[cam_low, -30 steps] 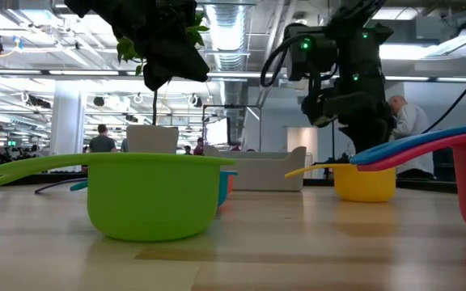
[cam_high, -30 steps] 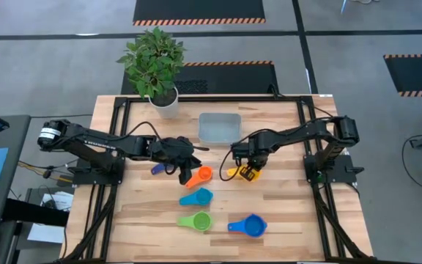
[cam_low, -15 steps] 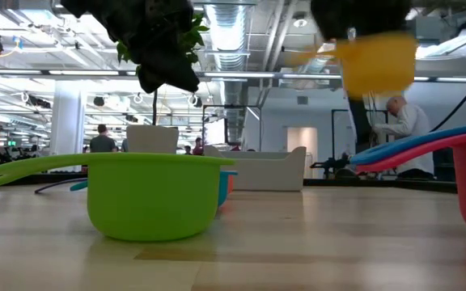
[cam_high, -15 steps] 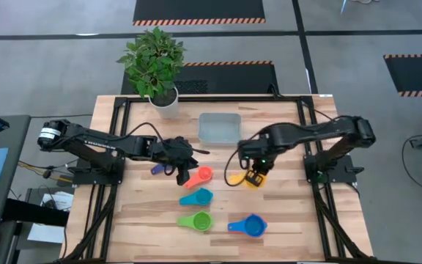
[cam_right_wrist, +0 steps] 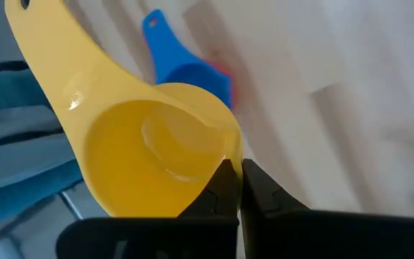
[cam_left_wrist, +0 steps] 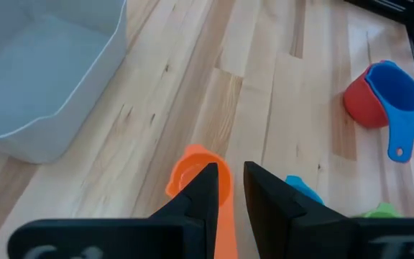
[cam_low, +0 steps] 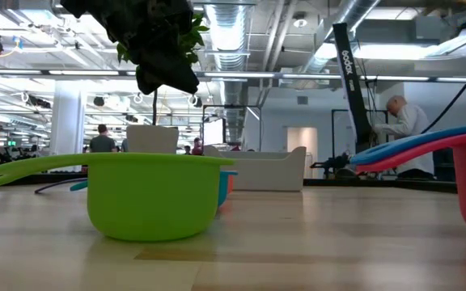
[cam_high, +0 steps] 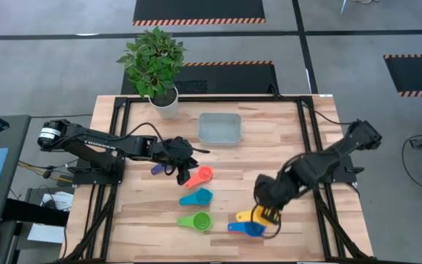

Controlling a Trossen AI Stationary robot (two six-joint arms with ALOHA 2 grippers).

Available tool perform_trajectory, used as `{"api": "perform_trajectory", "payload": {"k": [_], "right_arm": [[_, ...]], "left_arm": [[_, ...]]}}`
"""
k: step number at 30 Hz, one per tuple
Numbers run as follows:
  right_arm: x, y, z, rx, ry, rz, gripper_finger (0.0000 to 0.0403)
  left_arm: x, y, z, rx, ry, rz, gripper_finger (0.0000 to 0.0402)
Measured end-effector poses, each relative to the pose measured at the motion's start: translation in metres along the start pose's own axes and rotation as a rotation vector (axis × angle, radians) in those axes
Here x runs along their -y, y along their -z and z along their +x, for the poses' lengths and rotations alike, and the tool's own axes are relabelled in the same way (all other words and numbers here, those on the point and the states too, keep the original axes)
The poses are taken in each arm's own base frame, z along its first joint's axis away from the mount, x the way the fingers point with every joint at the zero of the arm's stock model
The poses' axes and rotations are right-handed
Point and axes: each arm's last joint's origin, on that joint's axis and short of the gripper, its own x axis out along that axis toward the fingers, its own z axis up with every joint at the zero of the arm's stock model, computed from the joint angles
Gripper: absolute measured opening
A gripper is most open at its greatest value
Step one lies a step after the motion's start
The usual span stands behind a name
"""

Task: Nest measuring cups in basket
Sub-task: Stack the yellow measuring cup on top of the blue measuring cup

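My right gripper [cam_high: 269,215] is near the table's near edge, shut on the yellow cup [cam_high: 253,216], which hangs over the blue cup [cam_high: 249,229]. The blue cup sits nested in the red cup [cam_left_wrist: 361,108]. My left gripper [cam_high: 187,174] hovers mid-table above the orange cup [cam_left_wrist: 196,173]. Its fingers leave a narrow gap, through which the orange handle shows. The dark blue cup [cam_high: 157,169] lies beside that arm. The light blue cup [cam_high: 196,196] and green cup [cam_high: 196,221] stand on the table. The basket [cam_high: 220,128] stands toward the far edge, with no cup in it. My right gripper [cam_right_wrist: 236,169] pinches the yellow cup's bowl wall at the rim [cam_right_wrist: 228,147], on the side opposite the handle [cam_right_wrist: 34,29]. One finger is inside the bowl and one outside. The cup is lifted clear, mouth open toward the wrist camera, above the blue cup [cam_right_wrist: 182,68].
A potted plant in a white pot [cam_high: 156,66] stands at the far left corner. Bare wood lies right of the basket and along the near left. In the low view, people [cam_low: 399,121] stand in the room beyond the table.
My right gripper lifted the yellow cup off the table in front of the basket. It carried the cup up and toward the near edge, and now holds it above the blue cup. My left arm kept still.
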Motion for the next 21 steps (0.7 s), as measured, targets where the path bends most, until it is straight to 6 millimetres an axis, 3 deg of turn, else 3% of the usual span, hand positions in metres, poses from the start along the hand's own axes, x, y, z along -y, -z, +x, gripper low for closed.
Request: {"api": "perform_trajectory", "payload": {"k": [11, 21], "right_arm": [[-0.03, -0.003, 0.063, -0.026, 0.05, 0.103, 0.0006], [-0.036, 0.001, 0.086, -0.047, 0.102, 0.13, 0.0006]], "left_arm": [[0.0, 0.0, 0.0, 0.005, -0.01, 0.018, 0.0055], [0.0, 0.0, 0.0, 0.007, -0.009, 0.017, 0.0055]]}}
